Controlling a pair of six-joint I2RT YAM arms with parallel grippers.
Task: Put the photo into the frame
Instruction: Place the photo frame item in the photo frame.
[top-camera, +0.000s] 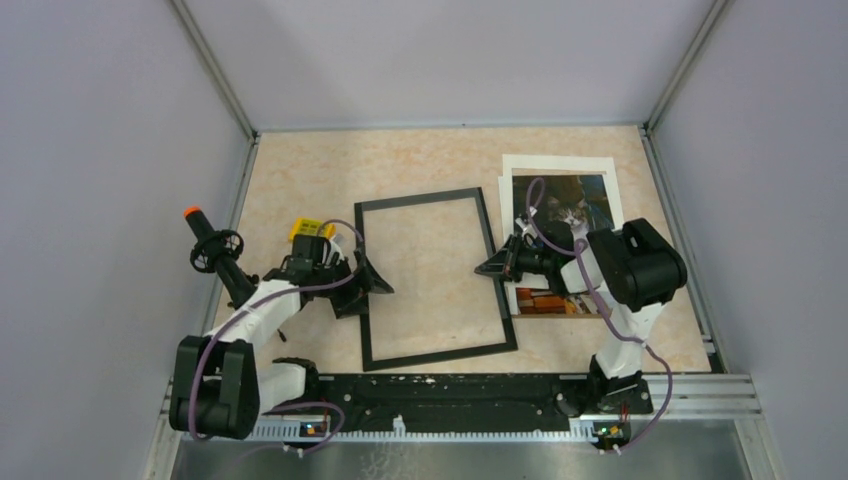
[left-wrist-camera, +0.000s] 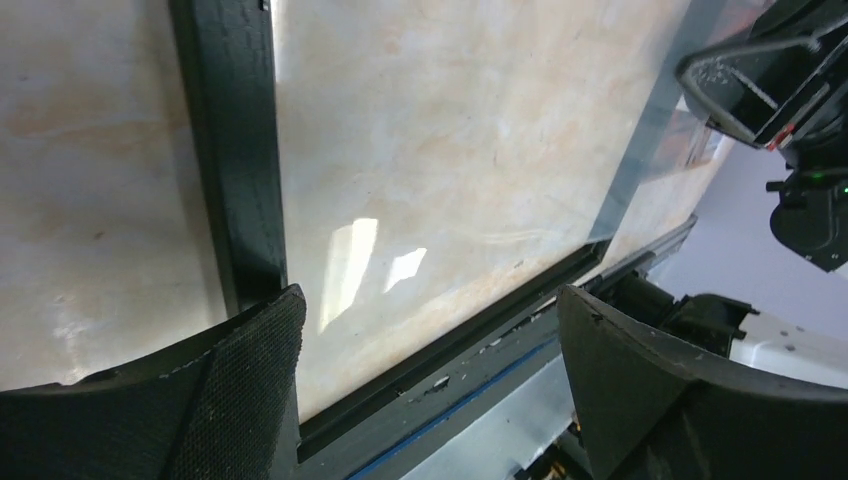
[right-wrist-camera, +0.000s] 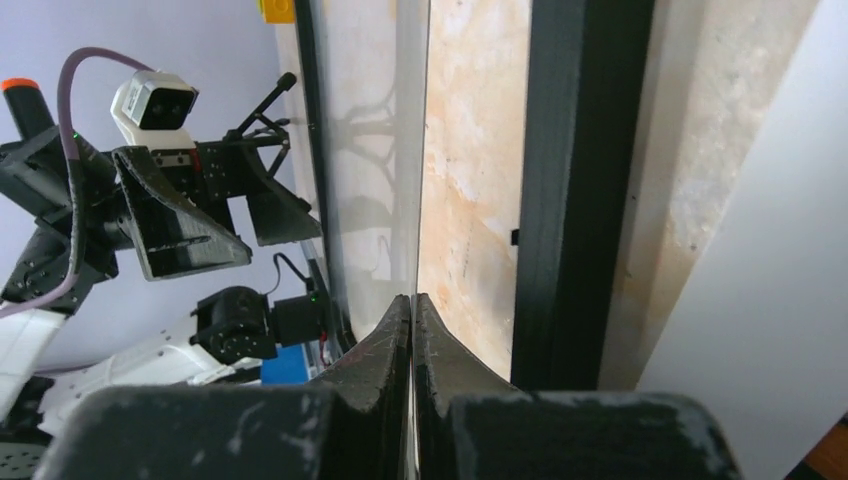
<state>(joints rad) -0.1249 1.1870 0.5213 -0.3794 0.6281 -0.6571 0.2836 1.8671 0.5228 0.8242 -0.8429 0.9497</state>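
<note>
**Top view.** Frame (top-camera: 440, 355): lay flat at the centre of the table (top-camera: 320, 170), a thin black rectangle with its long sides running away from the arm bases. Photo (top-camera: 565, 205): lay face up just right of the frame and outside it, showing a cat print with a wide white border. Near part hidden under the right arm.

**Left gripper** (top-camera: 365, 288): hovered at the frame's left bar, toward its near end. As seen in the left wrist view (left-wrist-camera: 430, 300): spread wide, holding nothing. One finger (left-wrist-camera: 250, 380) placed over the frame's left bar (left-wrist-camera: 235, 150), the other (left-wrist-camera: 650, 380) out past the near bar. Contact with the frame could not be told.

**Right gripper** (top-camera: 487, 267): extended leftward across the photo to the frame's right bar. As seen in the right wrist view (right-wrist-camera: 412, 300): pressed fully together, tips just left of that bar (right-wrist-camera: 580, 180).

**Clear sheet** (right-wrist-camera: 365, 150): ran as a thin edge straight up from between the closed tips, apparently pinched there, with faint reflections on its surface. In the left wrist view (left-wrist-camera: 625, 170): shown with its right edge tilted up off the table, toward the right gripper.
</note>
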